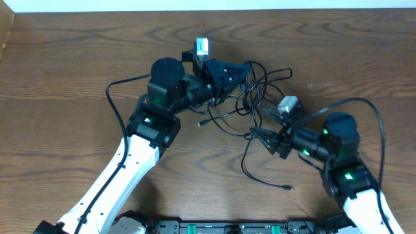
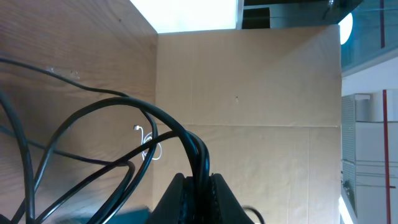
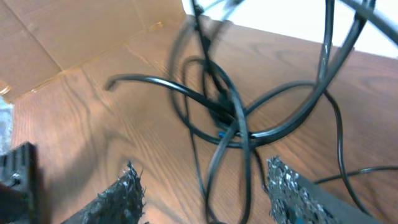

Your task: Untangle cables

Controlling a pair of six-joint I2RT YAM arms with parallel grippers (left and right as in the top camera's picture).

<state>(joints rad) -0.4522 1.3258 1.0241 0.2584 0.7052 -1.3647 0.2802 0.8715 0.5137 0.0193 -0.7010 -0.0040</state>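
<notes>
We record black cables (image 3: 233, 124) tangled in loose, crossing loops at the middle of the table (image 1: 65, 65). One strand trails nearward, ending in a small plug (image 1: 288, 188). A thin white cable (image 2: 149, 147) lies curled.

No readable text, label, brand, number or sign shows in any of the three views.
</notes>
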